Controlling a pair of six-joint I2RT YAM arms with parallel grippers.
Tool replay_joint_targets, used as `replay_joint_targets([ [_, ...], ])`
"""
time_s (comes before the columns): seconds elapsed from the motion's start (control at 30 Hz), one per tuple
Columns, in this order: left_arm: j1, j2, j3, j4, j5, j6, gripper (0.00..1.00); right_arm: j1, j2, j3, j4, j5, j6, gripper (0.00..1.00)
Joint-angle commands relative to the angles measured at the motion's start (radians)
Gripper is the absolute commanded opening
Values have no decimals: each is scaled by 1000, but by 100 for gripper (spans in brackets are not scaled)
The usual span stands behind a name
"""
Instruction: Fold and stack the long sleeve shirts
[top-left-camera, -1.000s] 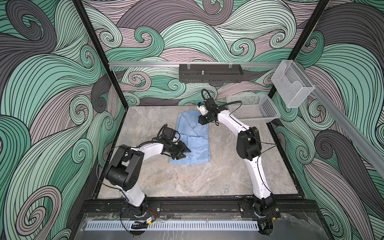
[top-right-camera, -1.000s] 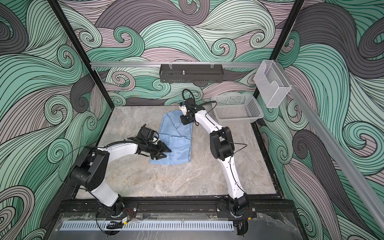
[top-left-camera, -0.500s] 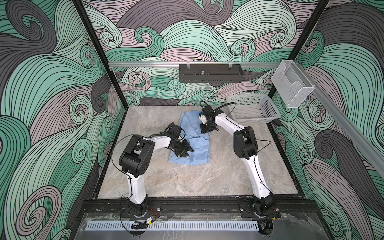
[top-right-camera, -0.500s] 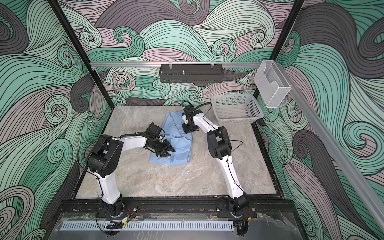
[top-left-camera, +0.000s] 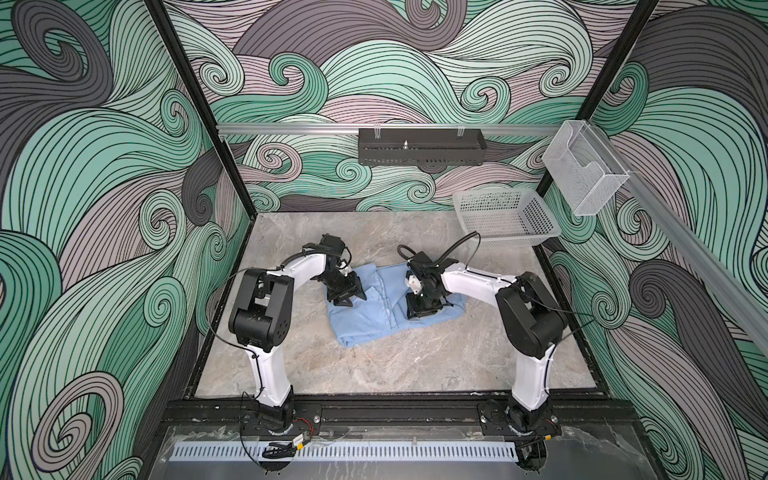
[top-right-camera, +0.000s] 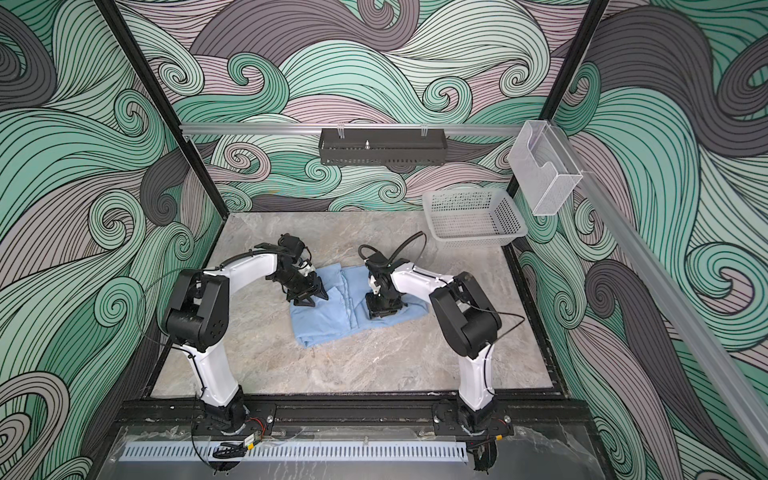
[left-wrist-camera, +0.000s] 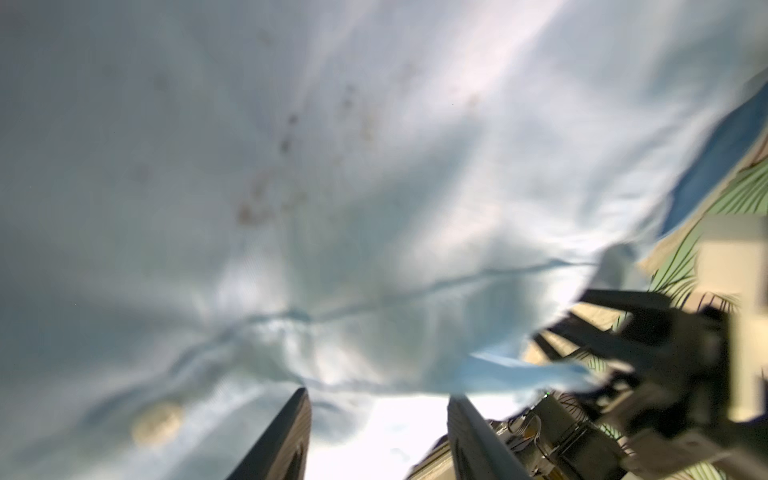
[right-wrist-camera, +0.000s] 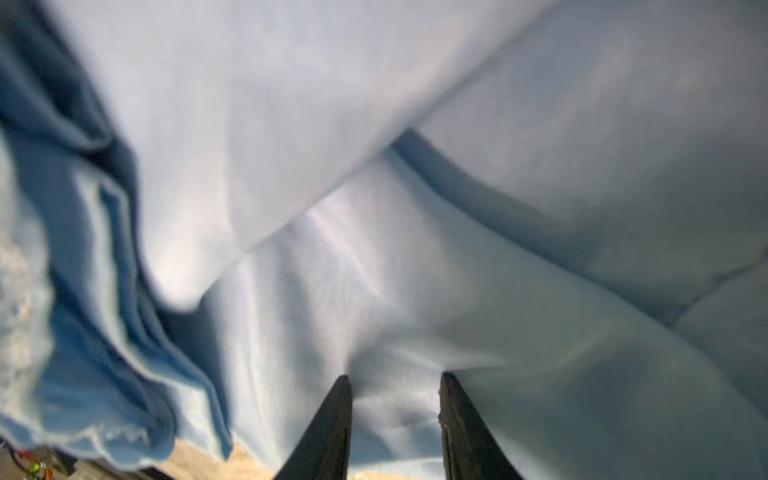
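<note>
The light blue long sleeve shirt (top-left-camera: 374, 316) (top-right-camera: 332, 316) lies rumpled and partly folded across the middle of the marble table. My left gripper (top-left-camera: 347, 297) (top-right-camera: 307, 297) hangs over the shirt's left edge, fingers spread and open. In the left wrist view the cloth (left-wrist-camera: 332, 187) fills the frame beyond the open gripper (left-wrist-camera: 378, 395), a pale button (left-wrist-camera: 158, 419) showing near one finger. My right gripper (top-left-camera: 422, 309) (top-right-camera: 382, 309) points down onto the shirt's right part. In the right wrist view this gripper (right-wrist-camera: 395, 378) has its fingers apart against creased cloth (right-wrist-camera: 415, 270).
A pale perforated basket (top-left-camera: 511, 241) (top-right-camera: 478, 239) stands at the table's back right corner. A black tray (top-left-camera: 419, 147) hangs on the back rail and a clear holder (top-left-camera: 582, 166) on the right rail. Bare marble (top-left-camera: 395, 365) lies in front of the shirt.
My right gripper has come from the shirt's far end toward the near right. The shirt, earlier stretched toward the back, now lies shorter and wider. The left gripper stayed at the left edge.
</note>
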Motion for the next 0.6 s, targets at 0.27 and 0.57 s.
replay_joint_targets([
  [0.27,23,-368,-261,77,-11,-112,58,1,-288,-213,525,-45,86,43],
  [0.57,149,-520,-389,111,46,-146,58,55,-121,-207,712,-149,309,57],
])
